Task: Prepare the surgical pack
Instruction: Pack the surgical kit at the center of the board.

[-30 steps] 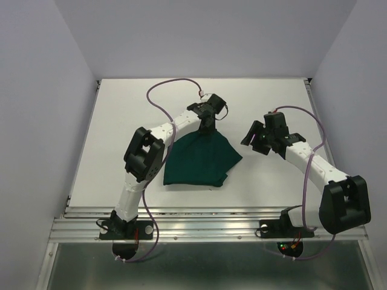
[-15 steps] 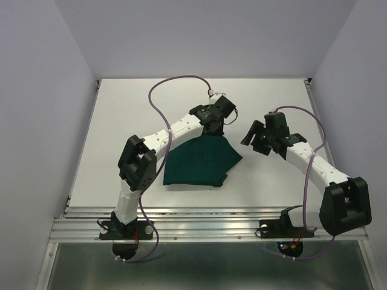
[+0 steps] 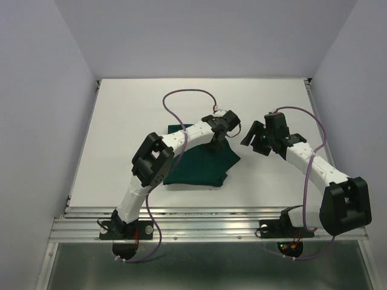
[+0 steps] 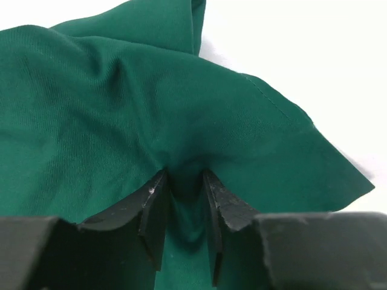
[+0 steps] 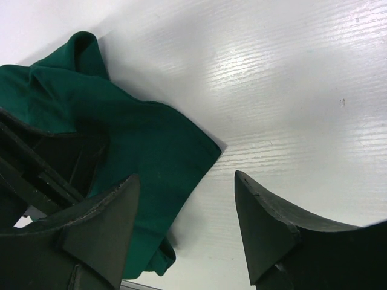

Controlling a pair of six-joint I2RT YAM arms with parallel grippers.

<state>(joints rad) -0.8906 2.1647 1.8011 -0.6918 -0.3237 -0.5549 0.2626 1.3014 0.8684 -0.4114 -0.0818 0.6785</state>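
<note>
The dark green cloth drape (image 3: 199, 166) of the surgical pack lies crumpled on the white table between the two arms. My left gripper (image 3: 221, 133) is down at the drape's far right corner. In the left wrist view its jaws (image 4: 184, 176) are closed on a raised fold of the drape (image 4: 121, 109), which fills the gap between them. My right gripper (image 3: 254, 138) hovers just right of the drape, open wide. Between its fingers the right wrist view (image 5: 185, 175) shows bare table and the drape's edge (image 5: 151, 151).
The white table (image 3: 121, 121) stretches to the left and behind the drape, with grey walls on three sides. A metal rail (image 3: 205, 220) runs along the near edge by the arm bases. Purple cables (image 3: 181, 96) loop above both arms.
My left gripper has moved right and down with the drape's corner and its jaws still hold a fold of it. The drape has settled flatter. The right arm has barely moved.
</note>
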